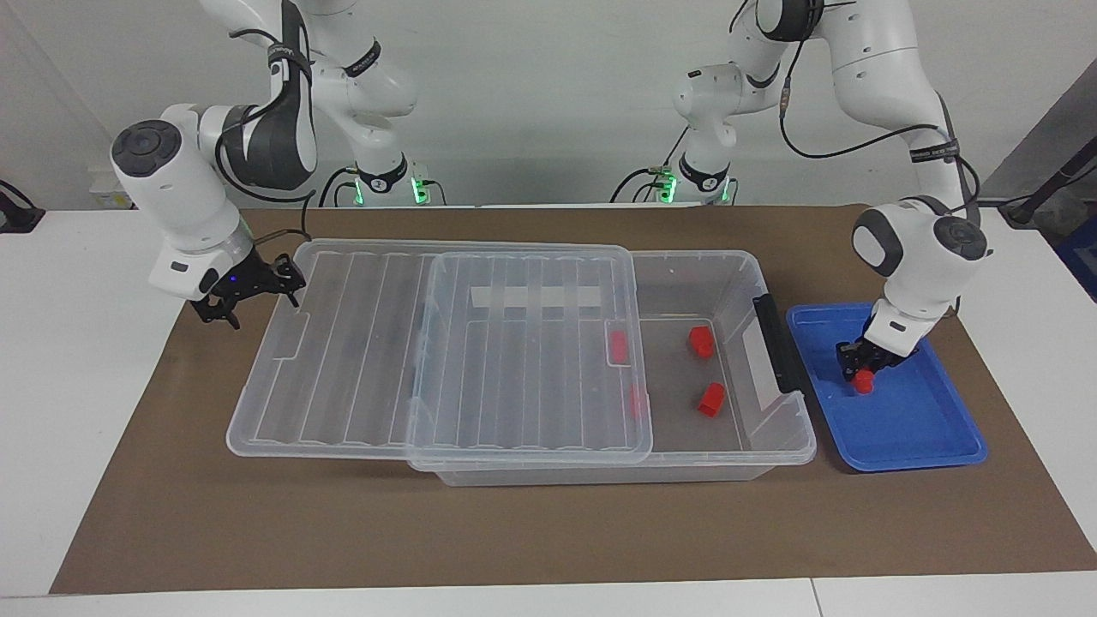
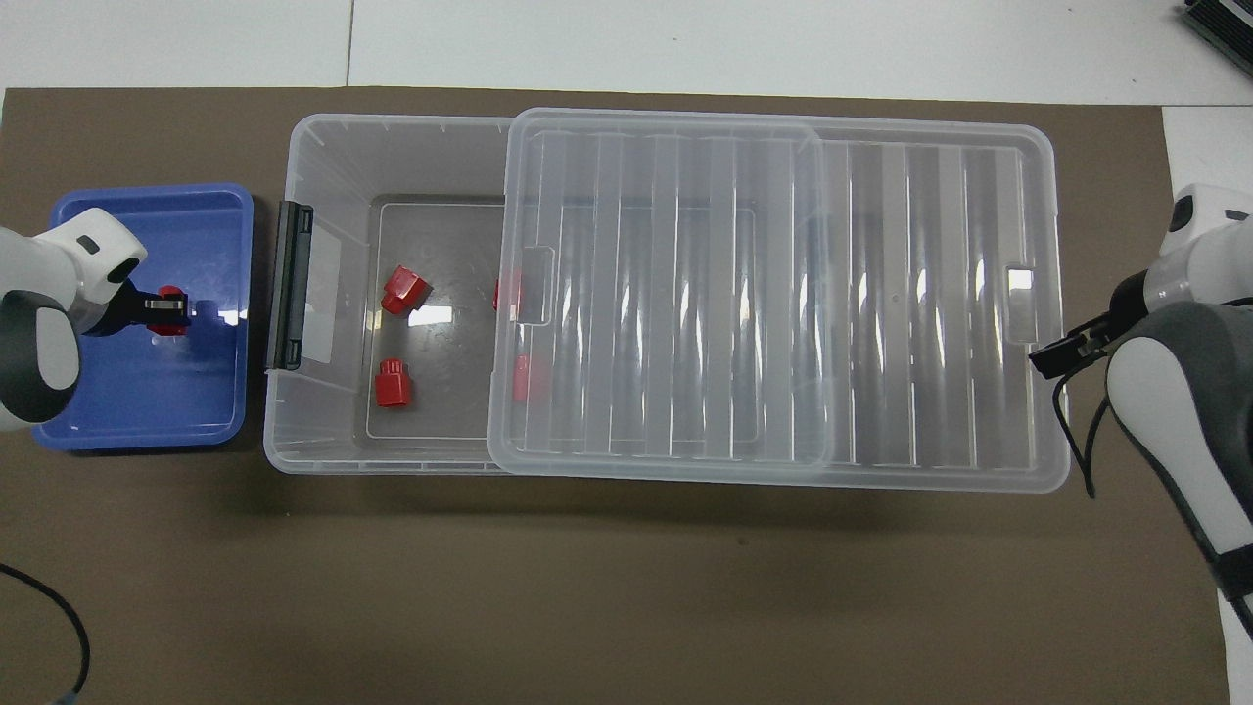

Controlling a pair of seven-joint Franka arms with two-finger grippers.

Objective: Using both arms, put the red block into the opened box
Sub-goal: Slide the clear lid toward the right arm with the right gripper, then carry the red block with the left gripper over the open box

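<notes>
A small red block (image 1: 863, 384) (image 2: 172, 293) lies in the blue tray (image 1: 917, 428) (image 2: 196, 401) at the left arm's end of the table. My left gripper (image 1: 861, 368) (image 2: 176, 311) is down in the tray and shut on that block. The clear box (image 1: 746, 266) (image 2: 323, 147) stands mid-table. Its ribbed lid (image 1: 428, 360) (image 2: 783, 294) is slid toward the right arm's end, so the end beside the tray is uncovered. My right gripper (image 1: 253, 300) (image 2: 1052, 354) sits at the lid's end rim, jaws wide, one finger against the rim.
Two red blocks (image 1: 701, 340) (image 2: 403, 290) lie in the uncovered part of the box, and two more show through the lid (image 1: 618, 344). A dark latch (image 1: 776, 343) is on the box's end wall by the tray. A brown mat (image 1: 548, 531) covers the table.
</notes>
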